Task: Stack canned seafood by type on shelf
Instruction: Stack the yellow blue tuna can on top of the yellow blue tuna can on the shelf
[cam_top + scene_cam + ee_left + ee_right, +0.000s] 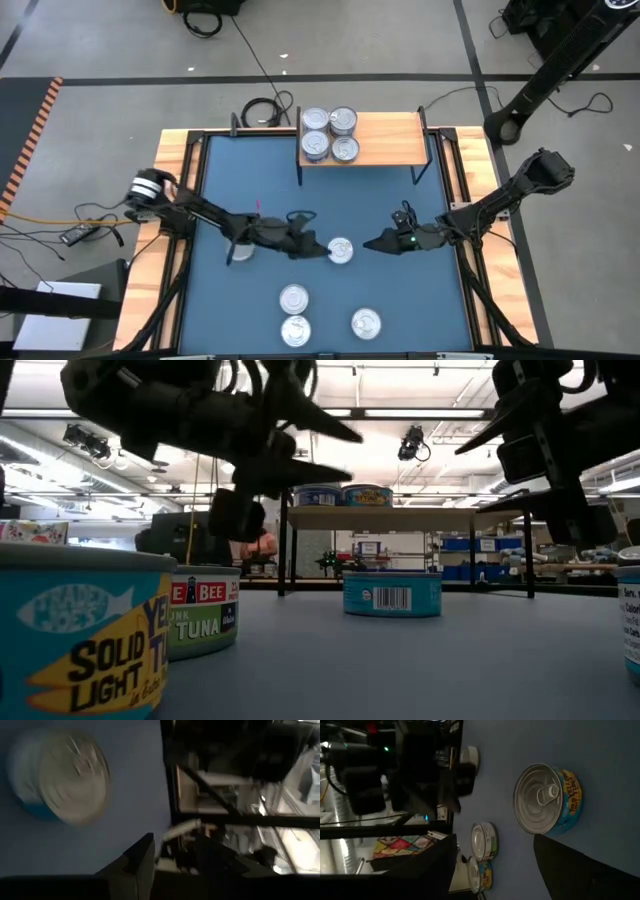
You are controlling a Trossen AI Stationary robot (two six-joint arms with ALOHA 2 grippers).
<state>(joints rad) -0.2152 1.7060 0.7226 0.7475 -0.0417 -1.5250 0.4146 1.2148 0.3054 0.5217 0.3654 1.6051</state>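
The light-wood shelf (385,140) stands at the table's far edge. Several silver-lidded cans (330,135) sit on its left part. One teal-sided can (340,250) rests on its base at mid-table, also seen as the can (545,800) in the right wrist view. My left gripper (320,247) hovers open just left of it, above the table (345,452). My right gripper (368,243) hovers open just right of it. Neither touches it. Another can (240,252) lies partly hidden under my left arm.
Three more cans (294,298), (296,330), (366,322) sit near the front edge. Wooden strips (170,200) edge the blue table. The shelf's right half (395,135) is bare. In the low view two cans (85,630), (203,610) loom close at the left.
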